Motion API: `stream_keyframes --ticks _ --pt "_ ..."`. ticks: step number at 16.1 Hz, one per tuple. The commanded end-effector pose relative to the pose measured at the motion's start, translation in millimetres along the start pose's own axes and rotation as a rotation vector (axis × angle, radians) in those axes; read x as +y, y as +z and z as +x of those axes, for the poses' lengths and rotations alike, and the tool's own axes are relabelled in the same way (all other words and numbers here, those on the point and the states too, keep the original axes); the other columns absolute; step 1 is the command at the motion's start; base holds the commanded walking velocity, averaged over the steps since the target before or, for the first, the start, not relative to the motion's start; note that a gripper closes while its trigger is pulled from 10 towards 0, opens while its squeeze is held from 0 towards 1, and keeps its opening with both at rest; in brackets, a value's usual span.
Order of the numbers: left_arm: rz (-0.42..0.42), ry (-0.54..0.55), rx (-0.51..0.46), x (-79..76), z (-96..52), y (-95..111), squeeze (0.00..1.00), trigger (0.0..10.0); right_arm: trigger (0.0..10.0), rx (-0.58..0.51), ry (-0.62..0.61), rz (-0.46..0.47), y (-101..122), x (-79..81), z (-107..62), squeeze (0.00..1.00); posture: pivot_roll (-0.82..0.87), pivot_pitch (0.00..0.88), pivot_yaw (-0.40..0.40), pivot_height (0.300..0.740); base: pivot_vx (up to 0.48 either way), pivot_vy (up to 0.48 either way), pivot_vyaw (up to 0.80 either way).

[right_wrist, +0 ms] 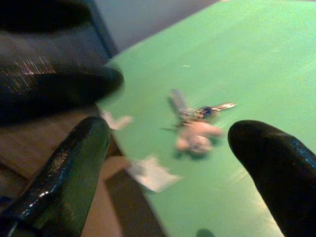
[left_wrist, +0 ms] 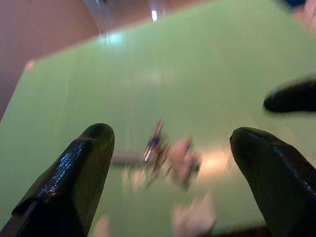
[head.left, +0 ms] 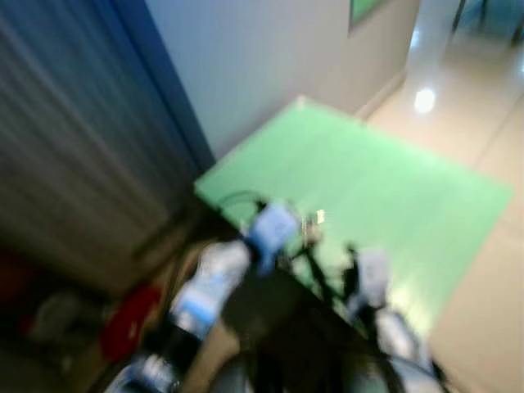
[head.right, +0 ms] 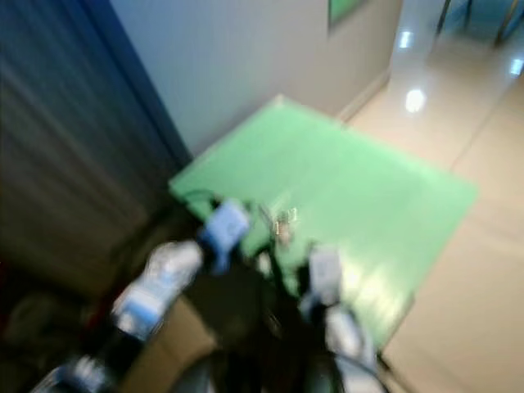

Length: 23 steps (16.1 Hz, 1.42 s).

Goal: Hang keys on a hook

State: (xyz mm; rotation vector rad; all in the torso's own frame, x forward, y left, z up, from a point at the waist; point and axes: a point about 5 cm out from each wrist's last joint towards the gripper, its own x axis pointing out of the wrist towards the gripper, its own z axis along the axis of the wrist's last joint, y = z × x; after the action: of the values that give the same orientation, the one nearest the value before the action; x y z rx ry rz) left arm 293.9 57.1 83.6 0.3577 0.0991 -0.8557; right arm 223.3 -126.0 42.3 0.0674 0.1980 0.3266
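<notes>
The keys (right_wrist: 197,123) lie on the green mat (head.left: 385,180). The left gripper (left_wrist: 170,163) and right gripper (right_wrist: 168,163) hang well above them, fingers wide apart

A bright green table top (head.left: 385,180) fills the middle of the blurred head views, its far corner pointing toward 12 o'clock. Behind it a plain grey wall (head.left: 262,57) runs from 11 toward 1 o'clock, with a green-framed panel (head.left: 364,8) near the top edge. At 9 o'clock stands a dark, vertically streaked surface (head.left: 74,139) edged by a blue strip (head.left: 164,82). From 1 to 4 o'clock lies a glossy beige floor (head.left: 491,270) with a bright light reflection (head.left: 424,100). At 8 o'clock something red (head.left: 127,319) sits low in shadow.
</notes>
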Motion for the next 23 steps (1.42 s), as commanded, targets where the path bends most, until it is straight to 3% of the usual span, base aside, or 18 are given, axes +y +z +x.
stream_keyframes --ticks 1,6,9,11,13,14,16,18,21,23 --pt "0.012 -0.030 0.033 -1.8 -0.9 -5 0.00 10.0 10.0 0.011 0.003 0.006 -3 0.9 -2.3 0.00 -0.22 0.143 0.212 0.701 0.000 0.000 0.00" --pt "0.003 -0.114 0.113 -2.2 8.7 -12 0.00 10.0 10.0 0.009 0.003 0.007 0 1.5 -8.4 0.00 -0.24 0.183 0.212 0.701 0.000 0.000 0.00" --pt "-0.068 -0.126 0.126 -13.4 23.3 -13 0.00 10.0 10.0 0.001 -0.010 0.014 6 -1.2 -26.8 0.00 -0.30 0.245 0.207 0.701 0.000 0.000 0.00" --pt "-0.124 -0.132 0.119 -20.9 35.7 -9 0.00 10.0 10.0 0.021 -0.008 0.010 5 -2.9 -49.0 0.00 -0.34 0.277 0.205 0.701 0.000 0.000 0.00" --pt "-0.130 -0.150 0.099 -27.1 47.8 1 0.00 10.0 10.0 0.052 -0.012 -0.010 1 -1.6 -69.8 0.00 -0.37 0.291 0.211 0.701 0.000 0.000 0.00" --pt "-0.127 -0.149 0.092 -26.6 50.3 4 0.00 10.0 10.0 0.051 -0.028 -0.009 1 -2.4 -71.7 0.00 -0.38 0.290 0.215 0.701 0.000 0.000 0.00" --pt "-0.100 -0.110 0.047 -13.2 48.2 12 0.00 10.0 10.0 0.028 -0.060 -0.014 5 -5.6 -62.7 0.00 -0.37 0.264 0.225 0.701 0.000 0.000 0.00" --pt "-0.088 -0.024 -0.017 15.3 27.8 13 0.00 10.0 10.0 -0.001 -0.149 -0.012 10 -18.8 -44.3 0.00 -0.30 0.219 0.229 0.701 0.000 0.000 0.00" --pt "-0.096 0.131 -0.026 41.4 2.2 4 0.00 10.0 10.0 -0.027 -0.078 -0.001 14 -11.2 -21.8 0.00 -0.23 0.171 0.220 0.701 0.000 0.000 0.00" --pt "-0.129 0.208 -0.023 47.4 -4.1 -1 0.00 10.0 10.0 -0.038 -0.052 0.003 15 -7.0 -10.9 0.00 -0.21 0.146 0.211 0.701 0.000 0.000 0.00"
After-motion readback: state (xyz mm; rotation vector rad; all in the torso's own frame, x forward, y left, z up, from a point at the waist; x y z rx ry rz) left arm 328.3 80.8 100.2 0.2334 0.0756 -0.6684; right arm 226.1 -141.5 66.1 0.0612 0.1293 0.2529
